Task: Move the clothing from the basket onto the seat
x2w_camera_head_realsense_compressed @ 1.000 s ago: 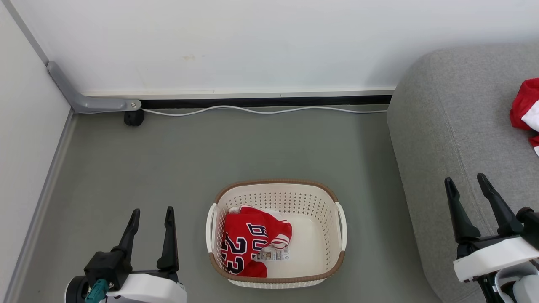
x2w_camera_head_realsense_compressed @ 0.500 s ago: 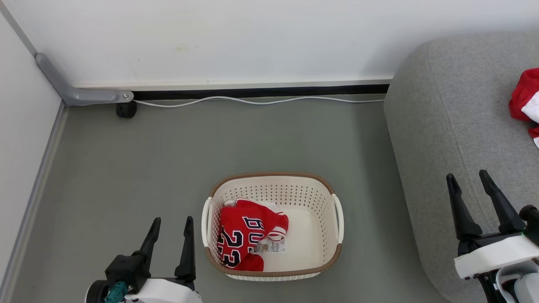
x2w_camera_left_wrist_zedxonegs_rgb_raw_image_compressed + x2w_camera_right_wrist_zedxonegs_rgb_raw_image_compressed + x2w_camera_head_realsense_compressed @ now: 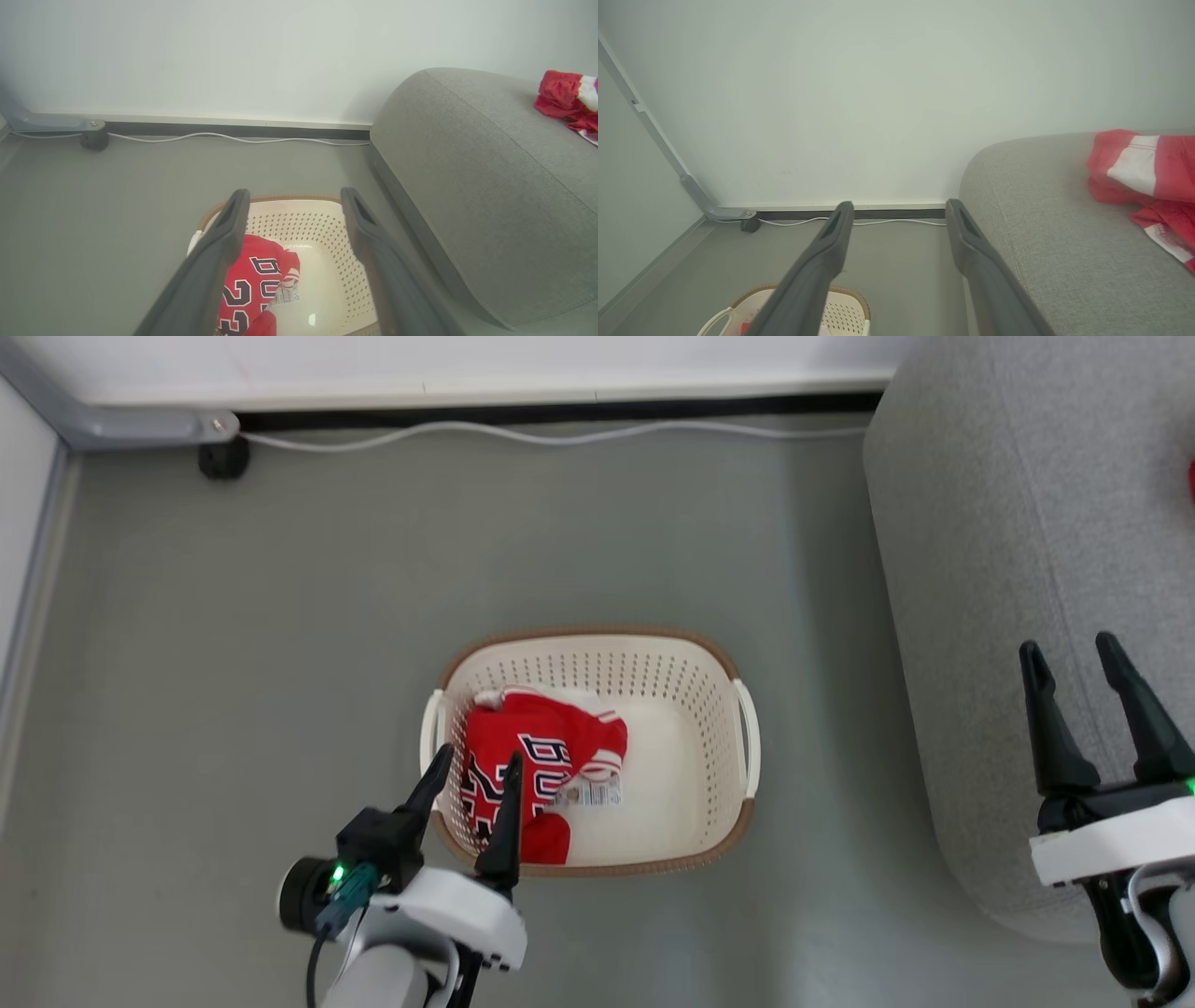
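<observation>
Nearest me, the left gripper (image 3: pixel 481 753) hangs over the near left corner of the basket (image 3: pixel 635 871). Its two dark fingers are spread apart with nothing between them. From above, their tips lie over the jersey (image 3: pixel 546 751), though I cannot tell whether they touch it. In the left wrist view the fingers frame the basket below.

Off to the right, the right gripper (image 3: pixel 1067 644) is spread just as wide and is empty. It is poised over the near edge of the sofa (image 3: pixel 990 551), fingers pointing away from the robot.

The basket sits on the grey floor (image 3: pixel 233 644), near the sofa but apart from it. The red jersey is crumpled in the basket's left half, against the left wall, its dark "23" facing up. A sticker (image 3: pixel 586 795) shows on the basket floor just beside it. The right half of the basket shows bare cream plastic.

Farther back on the sofa, a red-and-white garment (image 3: pixel 1143 168) lies bunched on the cushion, well apart from both grippers.

Beyond the basket, a white cable (image 3: pixel 560 435) runs along the foot of the wall (image 3: pixel 878 93). A small black caster (image 3: pixel 222 458) sits at the left corner.
</observation>
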Robot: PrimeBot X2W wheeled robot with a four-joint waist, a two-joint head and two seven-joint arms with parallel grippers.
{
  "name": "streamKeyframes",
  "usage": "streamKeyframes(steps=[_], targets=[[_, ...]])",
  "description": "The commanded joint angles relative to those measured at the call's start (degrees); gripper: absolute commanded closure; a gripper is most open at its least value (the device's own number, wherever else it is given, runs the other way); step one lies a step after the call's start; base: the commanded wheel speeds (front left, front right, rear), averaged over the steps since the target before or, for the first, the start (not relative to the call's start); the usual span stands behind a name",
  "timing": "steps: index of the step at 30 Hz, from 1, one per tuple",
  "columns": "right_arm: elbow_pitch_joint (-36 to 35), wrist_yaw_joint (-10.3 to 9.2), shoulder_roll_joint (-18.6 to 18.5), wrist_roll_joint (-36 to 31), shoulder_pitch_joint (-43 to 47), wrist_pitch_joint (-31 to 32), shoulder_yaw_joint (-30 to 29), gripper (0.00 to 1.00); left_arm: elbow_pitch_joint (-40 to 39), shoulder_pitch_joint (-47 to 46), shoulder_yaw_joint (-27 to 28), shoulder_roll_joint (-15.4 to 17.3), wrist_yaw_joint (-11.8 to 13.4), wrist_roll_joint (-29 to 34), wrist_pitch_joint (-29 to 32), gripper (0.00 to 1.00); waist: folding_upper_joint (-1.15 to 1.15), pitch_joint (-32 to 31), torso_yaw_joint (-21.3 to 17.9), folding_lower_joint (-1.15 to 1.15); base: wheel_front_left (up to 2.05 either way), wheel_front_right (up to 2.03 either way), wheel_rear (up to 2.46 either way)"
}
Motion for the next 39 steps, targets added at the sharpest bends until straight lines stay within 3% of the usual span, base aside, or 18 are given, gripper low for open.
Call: streamKeyframes(steps=[1, 15, 21, 25, 32, 39], targets=[[-2.14, 0.08, -1.73, 0.62, -1.67, -0.34, 1.12, 0.00, 0.26, -3.82, -0.07, 0.31, 1.14, -1.16, -0.35, 0.00, 0.00, 4.58, -1.11, 0.00, 0.00, 0.00, 0.00], [-6.69, 0.08, -3.04, 3.24, -11.63, -0.34, 4.12, 0.00, 16.34, -25.37, -10.07, 0.31, 2.55, -4.50, -0.35, 0.00, 0.00, 21.51, -5.00, 0.00, 0.00, 0.00, 0.00], [-7.19, 0.08, -2.61, 4.24, -14.59, -0.34, 5.33, 0.00, 26.21, -33.05, -11.81, 0.31, 2.06, -8.00, -0.35, 0.00, 0.00, 26.12, -6.91, 0.00, 0.00, 0.00, 0.00], [-7.28, 0.08, -2.20, 4.60, -15.55, -0.34, 5.86, 0.00, 31.38, -36.91, -13.06, 0.31, 2.40, -13.49, -0.34, 0.00, 0.00, 28.07, -8.21, 0.00, 0.00, 0.00, 0.00], [-7.23, 0.08, -1.35, 5.26, -16.78, -0.34, 6.60, 0.00, 36.77, -41.68, -18.06, 0.31, 6.43, -22.04, 1.53, 0.00, 0.00, 31.22, -10.37, 0.00, 0.00, 0.00, 0.00], [-7.52, 0.08, -0.81, 5.78, -18.14, -0.34, 6.78, 0.00, 42.49, -45.79, -22.12, 0.31, 13.42, -24.50, 1.81, 0.00, 0.00, 33.93, -12.00, 0.00, 0.00, 0.00, 0.00]])
